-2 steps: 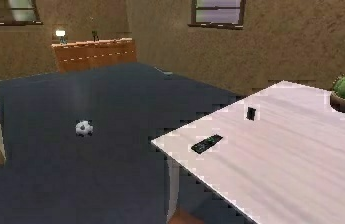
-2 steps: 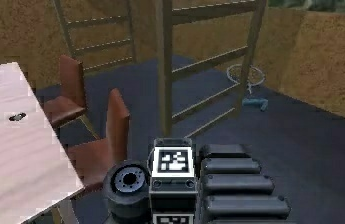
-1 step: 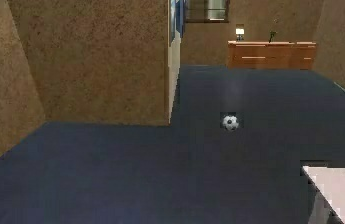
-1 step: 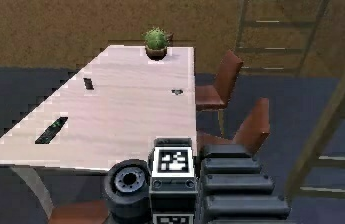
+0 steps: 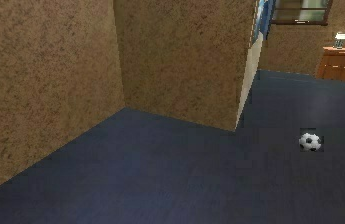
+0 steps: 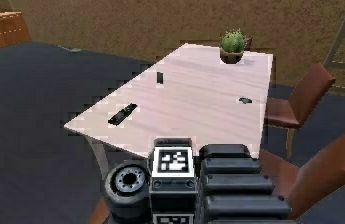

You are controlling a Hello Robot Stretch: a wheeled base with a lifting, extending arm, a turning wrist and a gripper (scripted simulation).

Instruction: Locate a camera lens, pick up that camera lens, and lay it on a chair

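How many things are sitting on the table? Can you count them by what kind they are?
Potted plant: 1
Long dark flat things: 2
Small dark blob, too small to name: 1
Total on the table: 4

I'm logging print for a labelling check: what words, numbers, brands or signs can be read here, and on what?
No readable text.
White square at the arm side view's bottom: black marks forming a pattern, not letters or numbers.
Dark flat thing on the table: too small to show any print.
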